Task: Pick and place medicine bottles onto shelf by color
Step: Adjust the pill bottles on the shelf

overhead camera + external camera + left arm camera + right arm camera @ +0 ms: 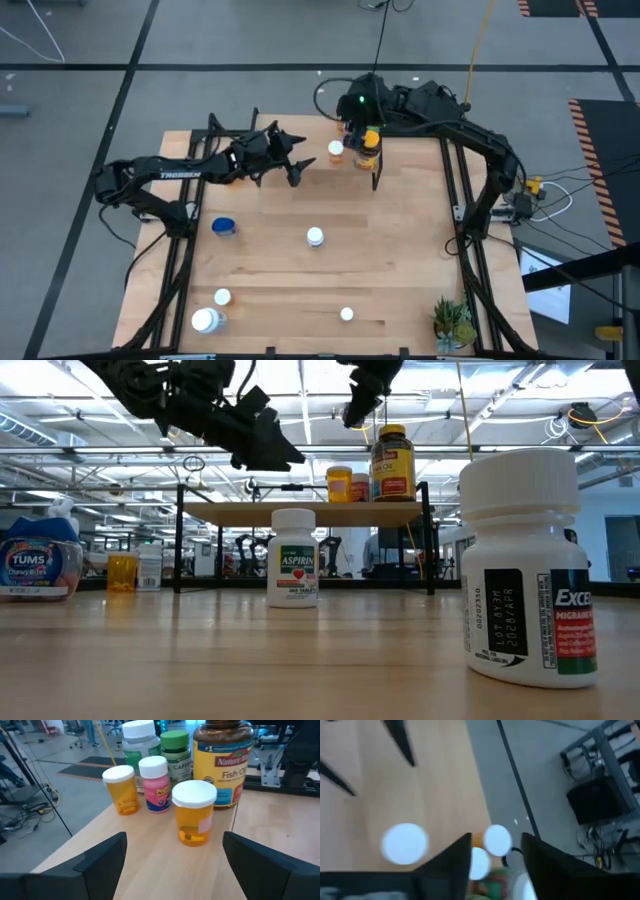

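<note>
The shelf [230, 513] stands at the table's far side. On its right part stands a group of medicine bottles: two orange ones with white caps [192, 820] [121, 790], a pink one [156, 785], a green-capped one [176, 750], a white-capped one [140, 740] and a big amber fish-oil jar [222, 762]. My left gripper [298, 165] [172, 865] hovers open over the shelf, left of the group, its fingers pointing at the nearest orange bottle. My right gripper [362, 128] [495, 865] is closing above the group, pointing down at white caps [497, 840].
On the tabletop stand an aspirin bottle [293, 557], a white bottle close to the low camera [525, 570], a blue jar [224, 227], white-capped bottles [205, 320] [346, 314] and a potted plant [452, 320]. Much of the shelf's left part [150, 855] is bare.
</note>
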Controlling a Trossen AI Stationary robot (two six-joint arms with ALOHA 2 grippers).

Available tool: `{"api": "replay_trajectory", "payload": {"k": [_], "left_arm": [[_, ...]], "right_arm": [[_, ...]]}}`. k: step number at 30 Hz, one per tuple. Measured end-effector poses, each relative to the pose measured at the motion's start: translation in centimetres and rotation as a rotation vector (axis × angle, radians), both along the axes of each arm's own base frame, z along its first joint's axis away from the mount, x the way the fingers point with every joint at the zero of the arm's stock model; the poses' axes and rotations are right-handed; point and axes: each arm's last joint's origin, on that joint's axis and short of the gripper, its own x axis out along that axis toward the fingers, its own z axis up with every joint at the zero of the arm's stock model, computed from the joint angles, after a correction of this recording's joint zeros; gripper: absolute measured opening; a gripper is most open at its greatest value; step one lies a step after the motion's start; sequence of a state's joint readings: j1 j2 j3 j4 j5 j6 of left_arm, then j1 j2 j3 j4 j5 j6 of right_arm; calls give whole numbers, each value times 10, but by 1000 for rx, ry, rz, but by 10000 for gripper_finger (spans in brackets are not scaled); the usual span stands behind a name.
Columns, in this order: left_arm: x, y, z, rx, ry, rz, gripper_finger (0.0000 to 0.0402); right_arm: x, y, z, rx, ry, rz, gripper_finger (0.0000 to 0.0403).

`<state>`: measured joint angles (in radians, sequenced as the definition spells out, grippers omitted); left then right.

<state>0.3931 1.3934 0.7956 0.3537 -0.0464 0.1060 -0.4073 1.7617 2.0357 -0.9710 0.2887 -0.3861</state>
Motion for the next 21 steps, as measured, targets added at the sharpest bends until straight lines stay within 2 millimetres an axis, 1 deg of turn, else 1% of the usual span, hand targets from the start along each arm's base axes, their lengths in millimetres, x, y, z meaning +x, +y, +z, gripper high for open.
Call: {"api": "replay_trajectory", "payload": {"k": [5, 6, 8, 11, 14, 18, 21], "left_arm": [[9, 5, -8, 5, -30, -6, 335], [12, 6, -11, 5, -36, -15, 335], [19, 6, -14, -4, -37, -37, 335], [31, 7, -21, -25, 4, -57, 335], [44, 8, -26, -37, 41, -69, 335], [59, 8, -31, -35, 75, -87, 335], [65, 8, -33, -37, 91, -93, 335]], "right_arm": [[-7, -23, 9, -8, 37, -30, 29], [-8, -28, 10, -11, 45, -36, 15], [-10, -38, 9, 5, 43, -54, 10], [-12, -47, -1, 116, 38, -32, 3], [-12, -52, -9, 191, 45, -31, 1], [-6, -59, -22, 211, 81, -40, 1], [-3, -62, -30, 247, 103, -29, 0]]}}
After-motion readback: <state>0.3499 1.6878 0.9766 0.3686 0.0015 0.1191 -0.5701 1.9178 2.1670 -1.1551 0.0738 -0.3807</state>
